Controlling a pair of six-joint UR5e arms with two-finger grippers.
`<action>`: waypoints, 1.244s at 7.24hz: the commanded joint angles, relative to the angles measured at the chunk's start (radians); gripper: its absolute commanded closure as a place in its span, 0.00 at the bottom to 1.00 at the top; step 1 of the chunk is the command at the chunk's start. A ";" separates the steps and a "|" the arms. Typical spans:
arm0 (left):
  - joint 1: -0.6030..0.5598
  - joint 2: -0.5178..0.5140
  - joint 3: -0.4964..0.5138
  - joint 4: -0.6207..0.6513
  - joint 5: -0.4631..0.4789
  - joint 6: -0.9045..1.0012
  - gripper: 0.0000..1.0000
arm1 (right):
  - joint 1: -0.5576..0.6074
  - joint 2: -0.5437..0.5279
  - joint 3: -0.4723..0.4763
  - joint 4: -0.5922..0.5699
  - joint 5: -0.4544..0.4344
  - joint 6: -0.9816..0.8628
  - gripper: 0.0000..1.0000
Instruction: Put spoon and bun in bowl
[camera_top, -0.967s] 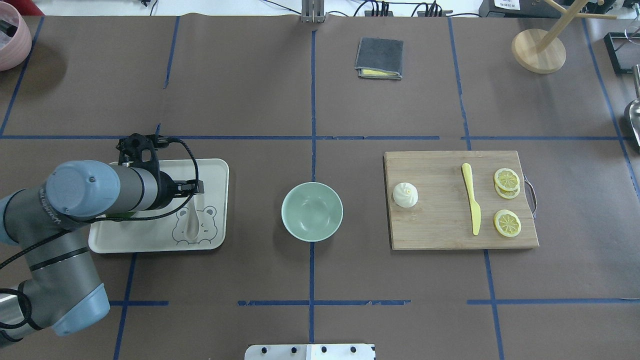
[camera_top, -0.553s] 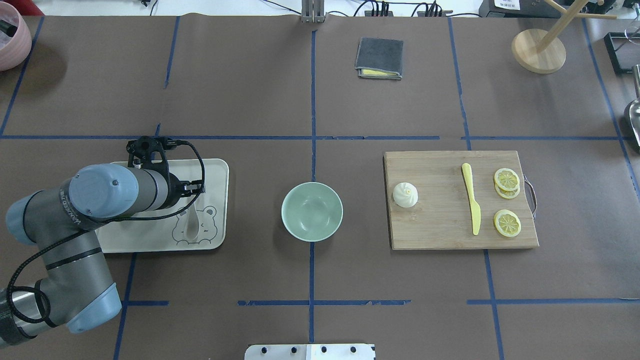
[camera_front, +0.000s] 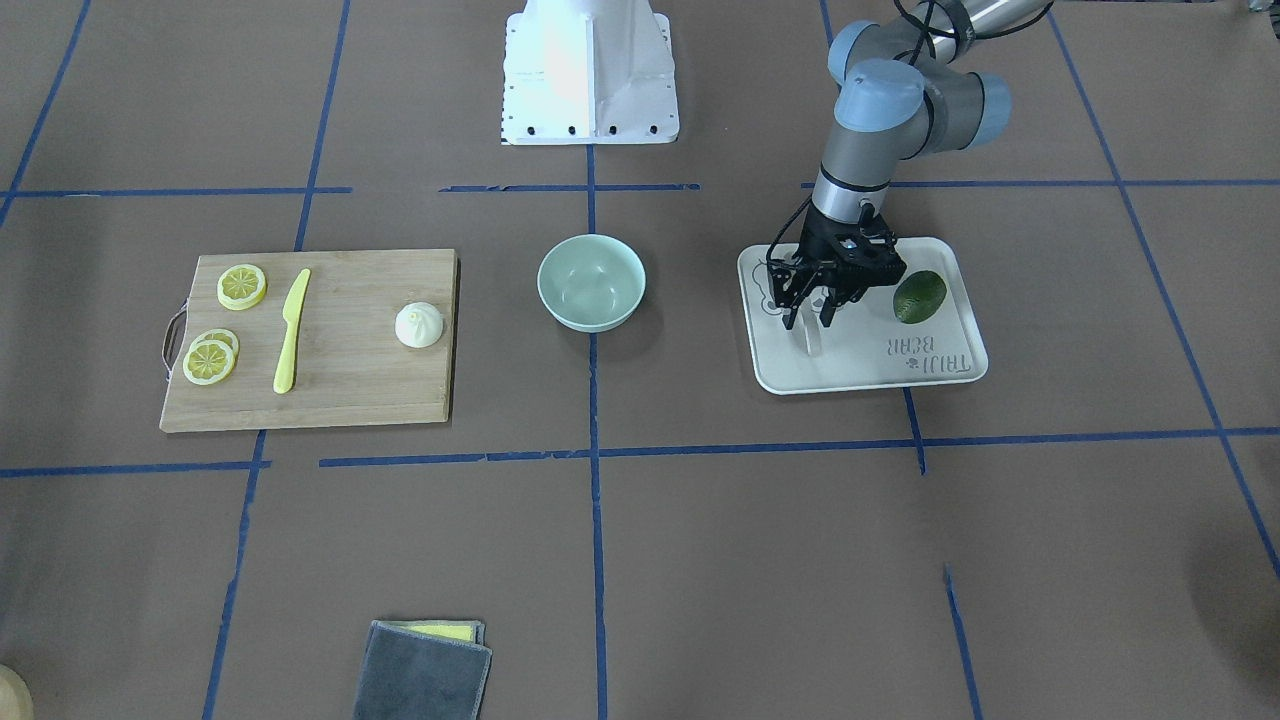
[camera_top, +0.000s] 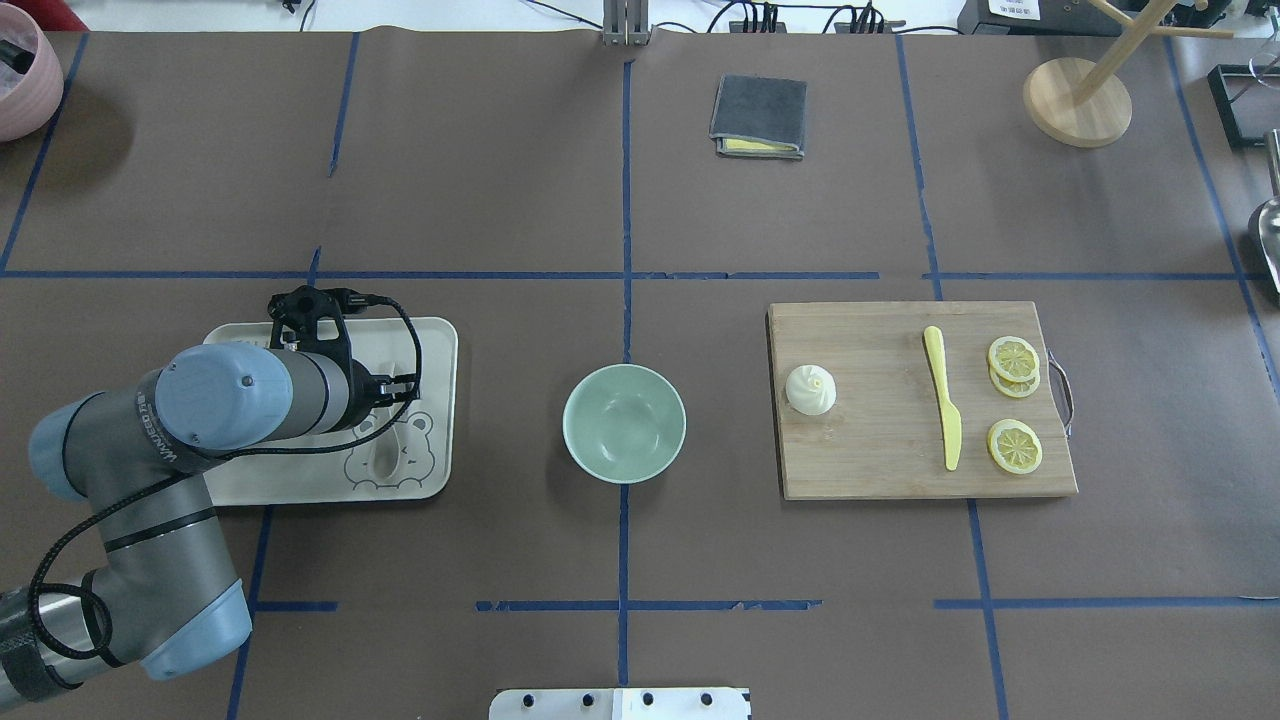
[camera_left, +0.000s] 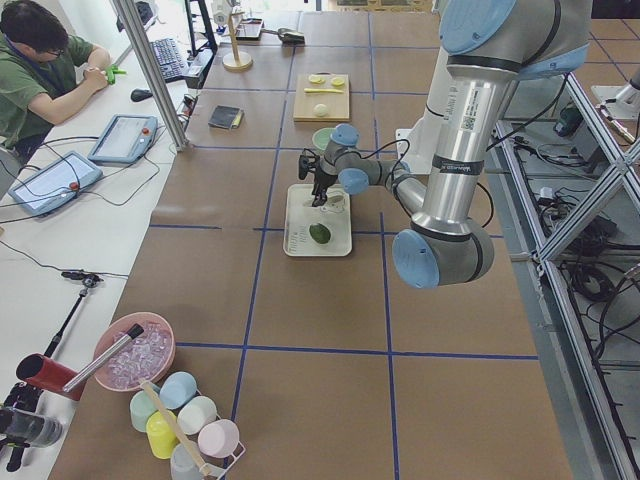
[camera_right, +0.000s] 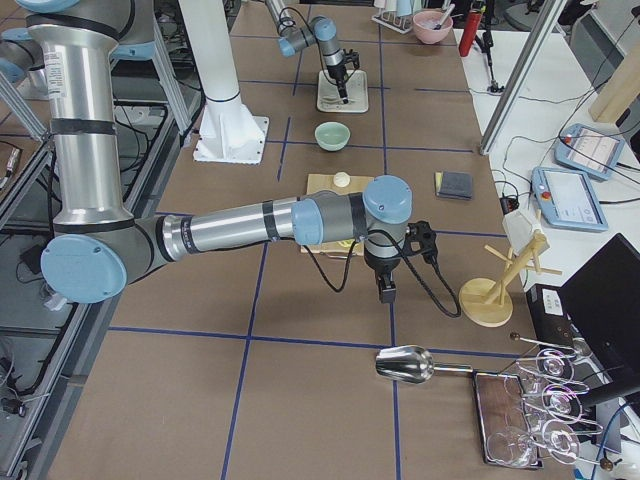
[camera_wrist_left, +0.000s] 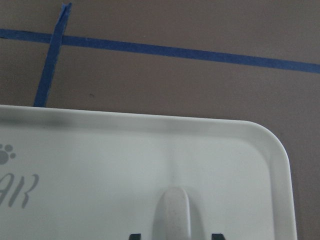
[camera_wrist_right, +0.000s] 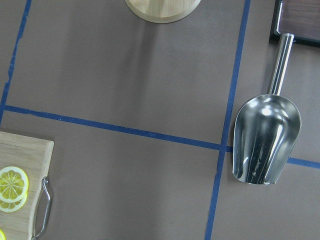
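A wooden cutting board (camera_top: 880, 450) on the robot's right carries the bun (camera_top: 811, 389) near its inner edge, a yellow knife (camera_top: 943, 408) down the middle and 3 lemon slices (camera_top: 1014, 445) by the handle end, 2 of them overlapping. On the robot's left, a cream tray (camera_top: 300, 485) printed with a bear holds the spoon (camera_top: 384, 452), its scoop lying on the bear drawing and its handle pointing toward the far rim, and a dark green avocado (camera_front: 919, 296) just beside it. The left gripper (camera_front: 808, 318) hangs low over the tray with its jaws parted, 1 fingertip on either side of the spoon handle and not yet pressed against it; the wrist view shows the handle lying in the gap. The mint-green bowl (camera_top: 624, 422) stands on the brown paper between tray and board, well apart from both the spoon and the bun. The right gripper (camera_right: 385, 292) hovers beyond the board, over bare paper near a metal scoop (camera_wrist_right: 265, 142); whether its jaws are parted cannot be told.
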 joint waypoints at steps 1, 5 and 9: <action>0.007 -0.003 0.000 0.000 0.002 -0.001 0.54 | 0.000 -0.001 0.000 0.000 0.000 0.001 0.00; 0.006 0.006 -0.011 0.000 0.003 0.000 1.00 | 0.000 -0.006 -0.002 0.000 0.002 -0.001 0.00; 0.007 -0.177 -0.068 0.215 0.002 -0.250 1.00 | 0.000 -0.006 0.001 0.000 0.003 -0.001 0.00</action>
